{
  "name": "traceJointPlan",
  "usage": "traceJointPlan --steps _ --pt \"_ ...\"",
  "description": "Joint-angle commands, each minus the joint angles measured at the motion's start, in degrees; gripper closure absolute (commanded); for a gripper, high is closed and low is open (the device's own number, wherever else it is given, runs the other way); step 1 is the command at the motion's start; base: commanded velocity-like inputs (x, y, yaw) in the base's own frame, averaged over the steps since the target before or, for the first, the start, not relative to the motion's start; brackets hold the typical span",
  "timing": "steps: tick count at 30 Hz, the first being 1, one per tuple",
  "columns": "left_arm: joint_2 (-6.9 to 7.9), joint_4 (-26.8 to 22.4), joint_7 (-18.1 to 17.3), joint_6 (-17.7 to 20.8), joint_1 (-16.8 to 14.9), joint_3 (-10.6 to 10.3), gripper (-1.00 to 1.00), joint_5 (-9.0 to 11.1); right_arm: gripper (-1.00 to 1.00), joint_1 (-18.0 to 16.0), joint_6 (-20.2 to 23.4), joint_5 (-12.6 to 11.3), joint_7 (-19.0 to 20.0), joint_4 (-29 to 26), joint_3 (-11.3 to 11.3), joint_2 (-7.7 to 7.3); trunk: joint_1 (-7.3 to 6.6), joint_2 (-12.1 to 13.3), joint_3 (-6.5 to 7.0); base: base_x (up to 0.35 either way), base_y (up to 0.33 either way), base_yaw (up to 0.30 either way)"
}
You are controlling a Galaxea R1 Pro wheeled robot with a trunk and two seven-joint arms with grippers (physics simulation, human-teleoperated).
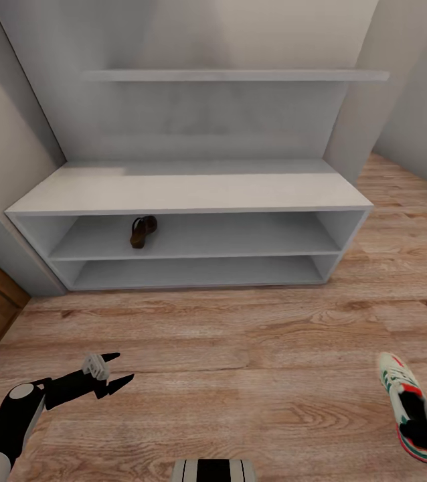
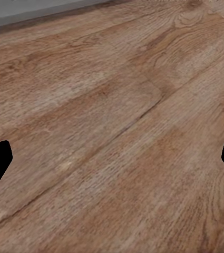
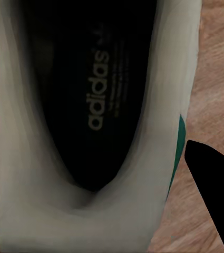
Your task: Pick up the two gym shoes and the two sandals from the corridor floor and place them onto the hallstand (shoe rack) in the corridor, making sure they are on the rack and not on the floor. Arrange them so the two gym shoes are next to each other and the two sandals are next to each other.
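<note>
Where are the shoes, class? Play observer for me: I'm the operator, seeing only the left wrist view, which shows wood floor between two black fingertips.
Observer: The head view shows one gym shoe low at the robot's right, with the right gripper at its heel end.
Operator: Is anything on the hallstand yet?
Observer: One sandal sits on the upper open shelf of the hallstand, toward its left end.
Operator: Has the right gripper closed on that shoe?
Observer: I cannot tell. In the right wrist view its fingers straddle the shoe's opening, with the printed insole between them.
</note>
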Motion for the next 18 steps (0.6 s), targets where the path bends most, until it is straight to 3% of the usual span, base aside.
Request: traceJointPlan --steps 1,4,7,18 --pt "-0.05 -0.1 -0.2 -0.6 0.0 0.3 -1.00 -0.6 1.00 -0.6 1.6 0.6 0.0 -2.1 0.1 1.07 -0.01 0.0 -0.05 0.000 0.000 0.000" --pt "-0.06 -0.1 -0.2 -0.6 0.0 0.3 -1.00 -0.6 1.00 -1.4 4.5 0.8 -0.1 -7.2 0.5 3.85 -0.01 0.0 -0.05 0.000 0.000 0.000" --pt "-0.06 0.0 -0.2 -0.6 0.0 0.3 -1.00 -0.6 1.00 -1.8 6.2 1.0 -0.1 -11.7 1.8 5.34 -0.01 0.0 -0.05 0.000 0.000 0.000" --pt "-0.11 -0.1 -0.2 -0.6 0.0 0.2 -1.00 -0.6 1.00 -1.9 6.4 1.0 0.0 -14.1 2.9 6.47 -0.01 0.0 -0.05 0.000 0.000 0.000"
